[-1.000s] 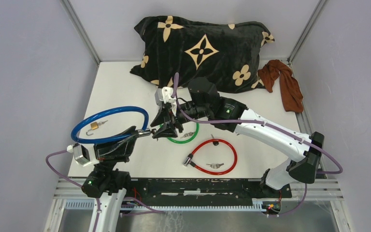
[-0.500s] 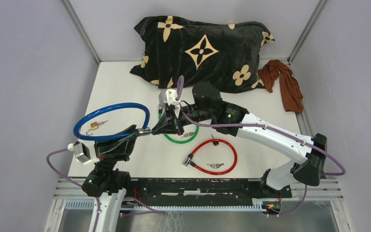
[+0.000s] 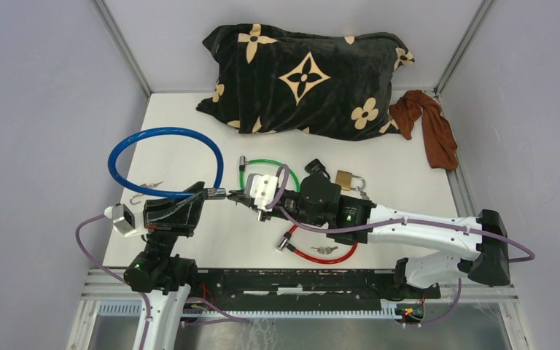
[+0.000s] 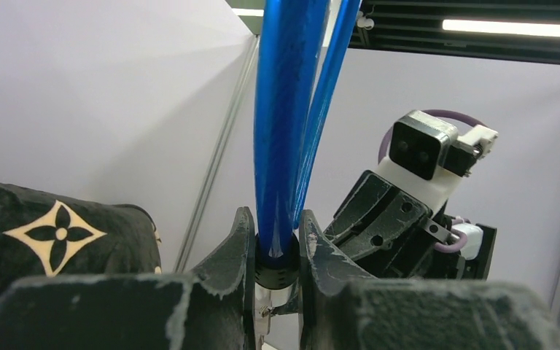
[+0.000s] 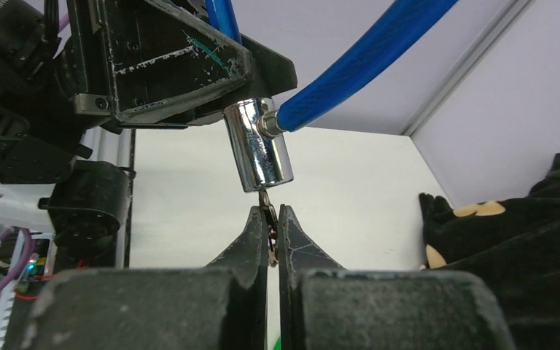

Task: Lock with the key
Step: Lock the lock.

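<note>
On white table (image 3: 408,157), grey walls (image 3: 36,109) around — left pincer (image 4: 275,219) clamps blue cable (image 4: 284,109); right pincer (image 5: 268,211) pinches key (image 5: 266,198).

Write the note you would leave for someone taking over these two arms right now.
Left gripper: shut on the blue cable lock, near its end.
Right gripper: shut on the key, whose tip is in the chrome barrel.
Done: key looks inserted.
Left: probably turn it to lock, then let go; whether it is turned already I cannot tell.
</note>
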`<state>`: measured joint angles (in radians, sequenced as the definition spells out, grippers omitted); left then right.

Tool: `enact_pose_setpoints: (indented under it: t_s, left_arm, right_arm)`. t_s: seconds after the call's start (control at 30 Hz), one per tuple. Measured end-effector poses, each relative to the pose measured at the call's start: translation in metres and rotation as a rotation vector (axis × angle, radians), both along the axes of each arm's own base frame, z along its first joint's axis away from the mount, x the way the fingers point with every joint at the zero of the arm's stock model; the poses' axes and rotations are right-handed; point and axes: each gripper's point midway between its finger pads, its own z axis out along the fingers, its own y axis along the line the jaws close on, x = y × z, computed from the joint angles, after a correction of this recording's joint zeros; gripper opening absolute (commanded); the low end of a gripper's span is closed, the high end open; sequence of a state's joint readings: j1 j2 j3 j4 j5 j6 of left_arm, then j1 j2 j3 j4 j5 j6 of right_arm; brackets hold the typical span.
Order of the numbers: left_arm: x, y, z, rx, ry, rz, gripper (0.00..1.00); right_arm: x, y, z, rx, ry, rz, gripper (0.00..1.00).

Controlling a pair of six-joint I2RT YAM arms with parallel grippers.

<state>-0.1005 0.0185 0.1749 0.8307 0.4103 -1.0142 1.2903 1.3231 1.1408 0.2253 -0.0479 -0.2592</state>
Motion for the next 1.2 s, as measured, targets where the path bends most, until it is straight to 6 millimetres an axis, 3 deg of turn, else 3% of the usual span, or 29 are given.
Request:
enact_pose_setpoints:
  t_s: [0.17,0.2,0.3,0.4,0.43,0.63,0.73,0.83,0.9,0.93,1.0,1.2]
  left_arm:
    - [0.004,0.002,-0.001,-0.012,0.019,0.010,0.02]
    - [0.005,0.002,-0.001,-0.012,0.022,0.010,0.02]
    - [0.005,0.002,-0.002,-0.012,0.024,0.010,0.02]
    - [0.007,0.000,-0.005,-0.002,0.039,0.005,0.02]
    - [0.008,0.000,-0.006,-0.001,0.044,0.005,0.02]
    - [0.007,-0.002,-0.007,0.012,0.043,-0.003,0.02]
    - [0.007,-0.003,-0.008,0.028,0.036,-0.001,0.02]
    - [0.006,-0.005,-0.011,0.046,0.032,-0.003,0.02]
    - [0.006,-0.007,-0.012,0.057,0.027,-0.003,0.02]
    - [0.006,-0.007,-0.012,0.062,0.025,-0.002,0.02]
    - [0.005,-0.008,-0.014,0.072,0.023,-0.004,0.02]
    - [0.003,-0.009,-0.013,0.085,-0.004,0.006,0.02]
  right_arm:
    - [0.006,0.002,-0.002,-0.003,-0.027,-0.054,0.00]
    - [0.007,0.002,-0.002,-0.004,-0.028,-0.060,0.08]
    - [0.009,0.001,-0.001,-0.006,-0.037,-0.071,0.61]
    - [0.015,-0.002,0.002,-0.009,-0.073,-0.104,0.97]
    - [0.018,-0.005,0.004,-0.011,-0.088,-0.113,0.98]
    - [0.033,-0.016,0.014,0.016,-0.047,-0.045,0.98]
    - [0.030,-0.013,0.027,0.056,0.002,0.029,0.95]
    - [0.018,0.000,0.050,0.132,0.047,0.113,0.81]
    - [0.013,0.006,0.060,0.181,0.081,0.156,0.51]
    - [0.011,0.008,0.062,0.198,0.098,0.173,0.25]
    - [0.012,0.011,0.066,0.229,0.133,0.189,0.00]
    - [0.015,0.005,0.073,0.278,0.211,0.180,0.00]
